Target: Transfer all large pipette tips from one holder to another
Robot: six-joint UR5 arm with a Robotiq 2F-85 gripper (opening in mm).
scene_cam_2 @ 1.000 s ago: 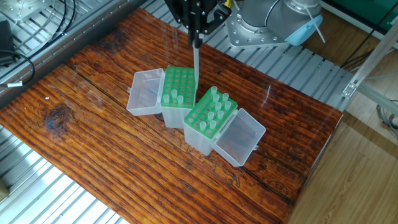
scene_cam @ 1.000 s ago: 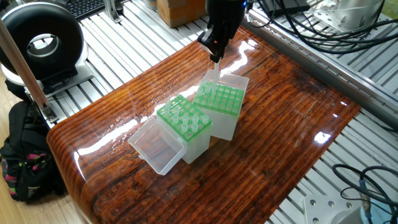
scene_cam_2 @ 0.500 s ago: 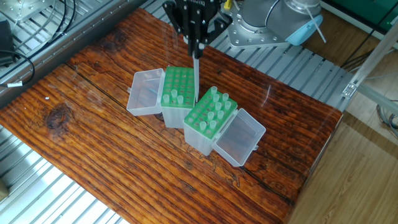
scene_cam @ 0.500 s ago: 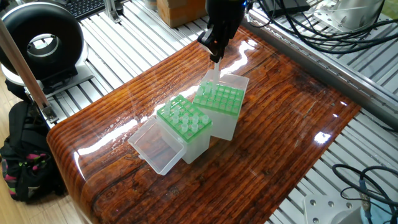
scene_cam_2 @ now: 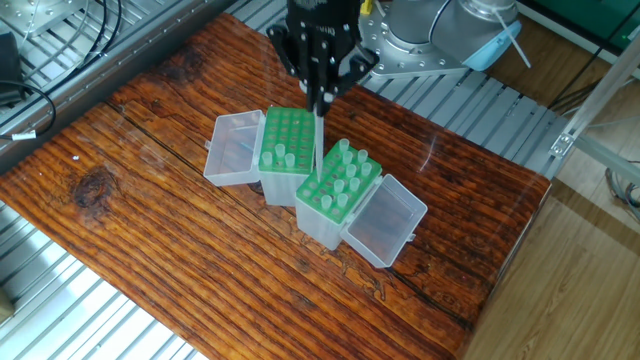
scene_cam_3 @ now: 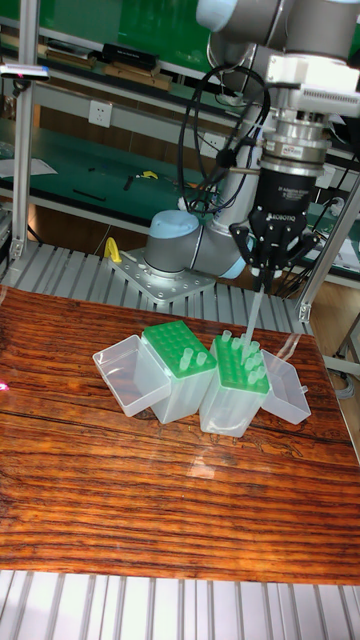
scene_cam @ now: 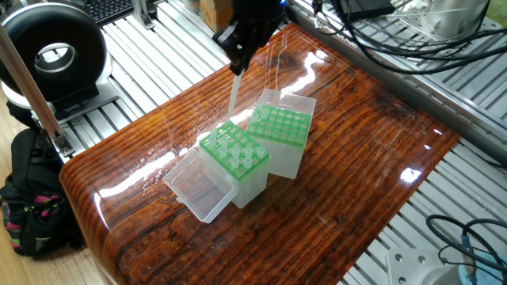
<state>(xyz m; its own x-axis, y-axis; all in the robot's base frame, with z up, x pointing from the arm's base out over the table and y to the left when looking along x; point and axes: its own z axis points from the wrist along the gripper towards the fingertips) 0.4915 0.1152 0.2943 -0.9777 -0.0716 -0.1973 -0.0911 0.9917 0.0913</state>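
Wood-grain table [scene_cam: 356, 174] w/ a glossy top carries everything you're working with; metal slatted frame runs round it. On it sit two clear plastic boxes w/ green grid tops, side by side and touching, each w/ its clear lid hinged open, hanging out from the box's side above the table.

Your arm [scene_cam_3: 285, 130] comes down from above, wrist vertical, over the seam between the two boxes. In the tall fixed view it's above the right-hand box.

Fuller rack [scene_cam_2: 338, 185] is the one in the middle of the table in the other fixed view; it has most of the large pipette tips [scene_cam_2: 345, 165] standing upright in its holes, round open tops sticking up above the green grid. Second rack [scene_cam_2: 283, 142] sits just beside it, toward the far-left side in that view, w/ only a couple of tips in the corner nearest that camera; rest of its holes look open.

Gripper [scene_cam_2: 320, 98] has its fingers pressed in on the top of one tip [scene_cam_2: 318, 140], which hangs straight down, point lowermost. In the other fixed view that tip's lower end sits at the edge where the two racks meet, a few cm above the grid tops; the point isn't inside a hole.
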